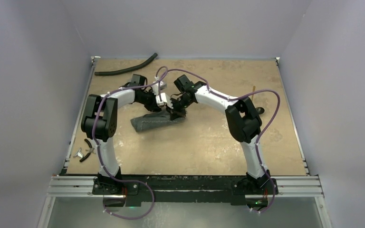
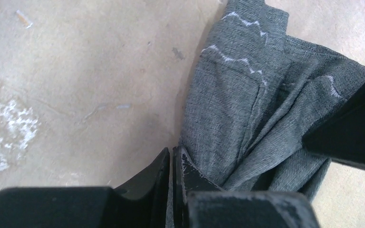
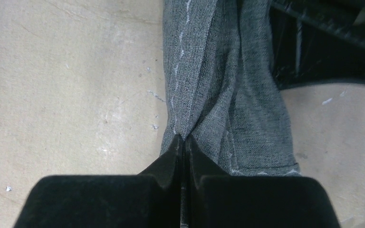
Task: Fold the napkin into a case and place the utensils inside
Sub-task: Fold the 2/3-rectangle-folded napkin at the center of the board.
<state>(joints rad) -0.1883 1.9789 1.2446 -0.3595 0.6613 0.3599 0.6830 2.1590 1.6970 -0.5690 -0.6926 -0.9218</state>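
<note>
The grey napkin [image 1: 153,122] lies bunched in the middle of the table, with folds and pale hem stitching in the left wrist view [image 2: 247,109] and the right wrist view [image 3: 218,80]. My left gripper [image 2: 172,154] is shut on an edge of the napkin. My right gripper [image 3: 184,140] is shut on a pinched fold of it. In the top view both grippers, left [image 1: 165,112] and right [image 1: 177,113], meet at the napkin's right end. The black spoon [image 1: 259,110] and the gold utensil [image 1: 254,88] lie at the right, partly hidden by the right arm.
A long black hose [image 1: 126,70] lies along the far left edge. A black-handled pair of pliers lies at the near left. The right gripper's body [image 2: 351,137] crowds the left wrist view. The left arm [image 3: 323,42] fills the right wrist view's top right.
</note>
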